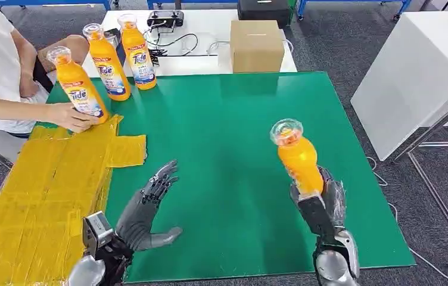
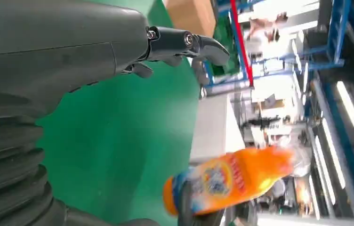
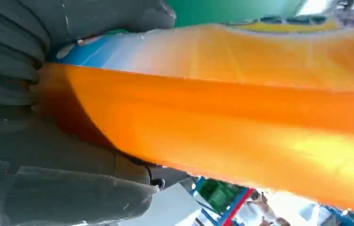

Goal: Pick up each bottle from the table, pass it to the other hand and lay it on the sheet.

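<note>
The right robot hand (image 1: pixel 320 199) grips an orange bottle (image 1: pixel 298 156) by its lower body, fingers wrapped round it and the clear cap up, held above the green desk (image 1: pixel 233 131) on the right side. The bottle stands close to upright, its long axis leaning a little toward the far left. In the right wrist view the fingers (image 3: pixel 95 188) press hard against the bottle (image 3: pixel 241 117), so the grip looks firm.

The left robot hand (image 1: pixel 150 205) holds nothing. It hangs over the near middle of the desk with the palm turned toward the right, fingers stretched forward and apart, thumb sticking out sideways. The bottle lies to its right, well apart, with bare green desk between the two hands. From the left wrist view the bottle (image 2: pixel 231 179) sits across from the open fingers (image 2: pixel 189 44), label facing that hand.

The yellow sheet (image 1: pixel 49 190) covers the near left of the desk, just beside the left hand, so that hand is the nearer one for laying the bottle down. My guess is that the handover comes next, and it needs the hands brought together, with the left closing on the upper body above the right's grip.

At the far left a person's hand (image 1: pixel 72 116) holds one bottle (image 1: pixel 78 86) at the sheet's far edge; two more (image 1: pixel 123 56) stand behind it.
</note>
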Controlling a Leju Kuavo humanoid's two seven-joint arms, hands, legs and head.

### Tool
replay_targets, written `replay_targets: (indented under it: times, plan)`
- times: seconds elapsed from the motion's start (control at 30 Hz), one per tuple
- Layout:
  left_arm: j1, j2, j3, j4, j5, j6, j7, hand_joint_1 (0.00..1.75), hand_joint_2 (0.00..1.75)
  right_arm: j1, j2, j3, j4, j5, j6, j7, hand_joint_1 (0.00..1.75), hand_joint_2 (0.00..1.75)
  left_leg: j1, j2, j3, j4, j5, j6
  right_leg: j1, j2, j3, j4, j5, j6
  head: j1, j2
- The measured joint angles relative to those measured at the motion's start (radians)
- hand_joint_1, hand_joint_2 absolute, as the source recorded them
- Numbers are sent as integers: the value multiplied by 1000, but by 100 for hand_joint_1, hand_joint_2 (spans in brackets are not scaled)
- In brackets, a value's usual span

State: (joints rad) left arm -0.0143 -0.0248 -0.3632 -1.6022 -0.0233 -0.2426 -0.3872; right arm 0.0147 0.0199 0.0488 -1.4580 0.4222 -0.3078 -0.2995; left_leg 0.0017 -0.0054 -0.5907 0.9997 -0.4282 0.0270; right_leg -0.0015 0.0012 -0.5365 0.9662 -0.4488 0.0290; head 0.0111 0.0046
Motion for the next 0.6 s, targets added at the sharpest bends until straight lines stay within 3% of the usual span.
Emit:
replay_targets:
  times: [0.37, 0.6]
  plan:
    - [-102, -14, -76, 67, 81, 28, 22, 0, 175, -116, 124, 161, 108, -232, 156, -102, 164, 175, 1, 0, -1, 0, 1, -1, 1, 0, -1, 1, 0, 0, 0, 0]
    - [-122, -8, -74, 71, 132, 40, 12, 0, 175, -137, 164, 360, 127, -210, 157, -121, 164, 175, 1, -1, -3, 0, 1, -1, 1, 0, -3, 1, 0, 0, 0, 0]
